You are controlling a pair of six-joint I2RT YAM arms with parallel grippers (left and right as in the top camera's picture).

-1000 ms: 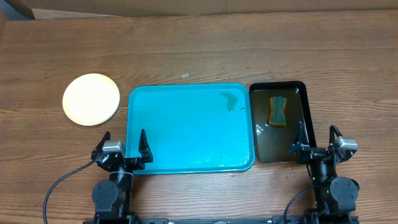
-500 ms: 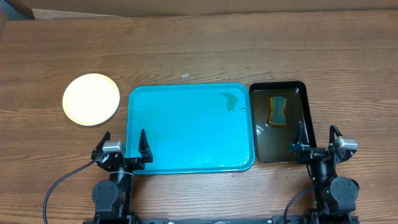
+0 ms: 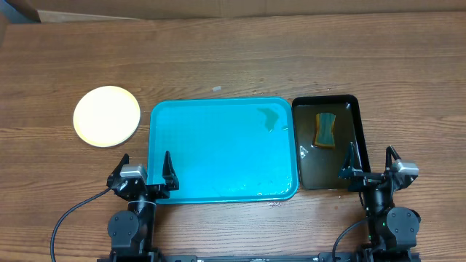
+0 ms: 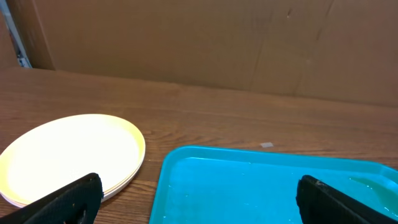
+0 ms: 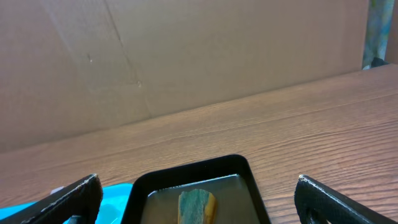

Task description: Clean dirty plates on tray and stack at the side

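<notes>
The turquoise tray (image 3: pixel 218 145) lies in the middle of the table with only a thin film of water on it. The plates (image 3: pixel 106 116) sit stacked on the wood to its left, a pale yellow one on top and white rims under it (image 4: pixel 124 180). No smears show on the top plate. My left gripper (image 3: pixel 145 161) stands open at the tray's near left corner (image 4: pixel 186 186), apart from the stack. My right gripper (image 3: pixel 371 161) stands open at the near end of the black tray, with nothing between its fingers.
A narrow black tray (image 3: pixel 352 156) holding water lies right of the turquoise one, with a green-and-yellow sponge (image 3: pixel 325 129) at its far end (image 5: pixel 197 207). A brown cardboard wall (image 4: pixel 199 43) runs along the table's far edge. A small scrap (image 3: pixel 216 88) lies beyond the tray.
</notes>
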